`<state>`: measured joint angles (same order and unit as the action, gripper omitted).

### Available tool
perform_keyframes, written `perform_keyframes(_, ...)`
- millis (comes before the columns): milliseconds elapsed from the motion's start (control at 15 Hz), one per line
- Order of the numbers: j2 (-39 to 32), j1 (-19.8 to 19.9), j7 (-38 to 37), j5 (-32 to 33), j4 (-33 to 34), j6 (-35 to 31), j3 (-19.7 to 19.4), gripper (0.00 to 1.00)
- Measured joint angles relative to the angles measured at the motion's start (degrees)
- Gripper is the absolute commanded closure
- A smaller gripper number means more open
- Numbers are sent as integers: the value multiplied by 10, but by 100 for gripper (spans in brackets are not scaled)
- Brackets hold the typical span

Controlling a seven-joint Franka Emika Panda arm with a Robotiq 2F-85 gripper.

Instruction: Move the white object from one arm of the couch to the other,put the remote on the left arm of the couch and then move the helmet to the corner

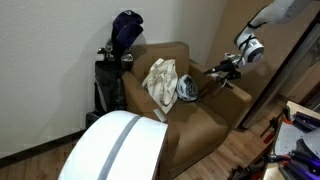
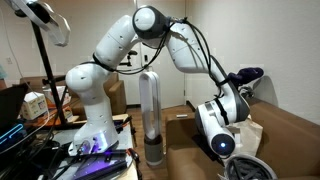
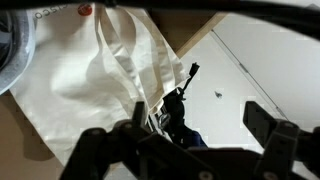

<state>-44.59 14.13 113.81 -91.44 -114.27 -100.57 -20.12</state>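
Observation:
The tan couch point(image 1: 205, 125) stands in the middle of an exterior view. A white helmet point(image 1: 188, 88) with dark vents lies on its seat, next to a cream cloth bag point(image 1: 160, 78). My gripper point(image 1: 213, 72) hovers just above the couch arm beside the helmet, open and holding nothing. In the wrist view my gripper point(image 3: 195, 112) has its dark fingers point(image 3: 260, 125) spread wide, with only the wall and a distant golf bag between them. The cream bag point(image 3: 70, 85) fills the left of that view. The white object lies on an arm of the couch; I cannot make out the remote.
A dark golf bag with a blue hood point(image 1: 120, 50) leans against the wall behind the couch. A glossy white curved shell point(image 1: 115, 145) stands in the foreground. A tall grey tower fan point(image 2: 150, 115) stands by the robot base point(image 2: 95, 130). Cluttered gear point(image 1: 295, 140) sits at the right.

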Motion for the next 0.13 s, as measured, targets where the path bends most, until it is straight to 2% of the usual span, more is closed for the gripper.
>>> perform_keyframes(133, -2, 5, 0, 0, 2, -1, 5, 0)
